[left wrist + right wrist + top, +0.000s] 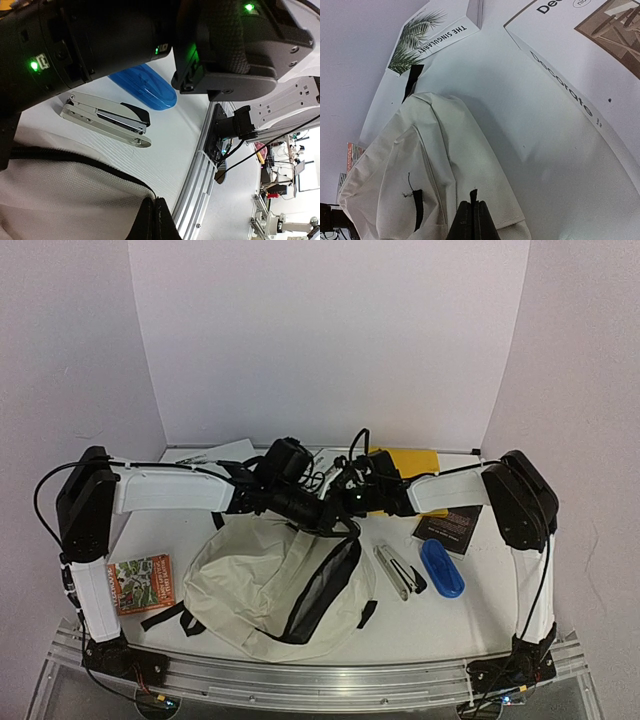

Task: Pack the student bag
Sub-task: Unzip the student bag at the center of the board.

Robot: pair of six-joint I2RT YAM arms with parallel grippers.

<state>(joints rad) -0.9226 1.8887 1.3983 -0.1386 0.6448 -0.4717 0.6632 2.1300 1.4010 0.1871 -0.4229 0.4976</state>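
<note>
Left claw (155, 202) is pinching the black zipper edge of the student bag (250, 585). Right claw (472, 205) is sitting closed on the cream fabric, can't tell if it's grabbing any.

One student bag (240, 585), one stapler (395, 570), one blue case (441, 568), perhaps five books (140, 583).

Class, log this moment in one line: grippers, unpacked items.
left gripper: shut on cream fabric backpack | right gripper: shut on backpack | silver metal stapler, blue plastic case: unpacked
</note>
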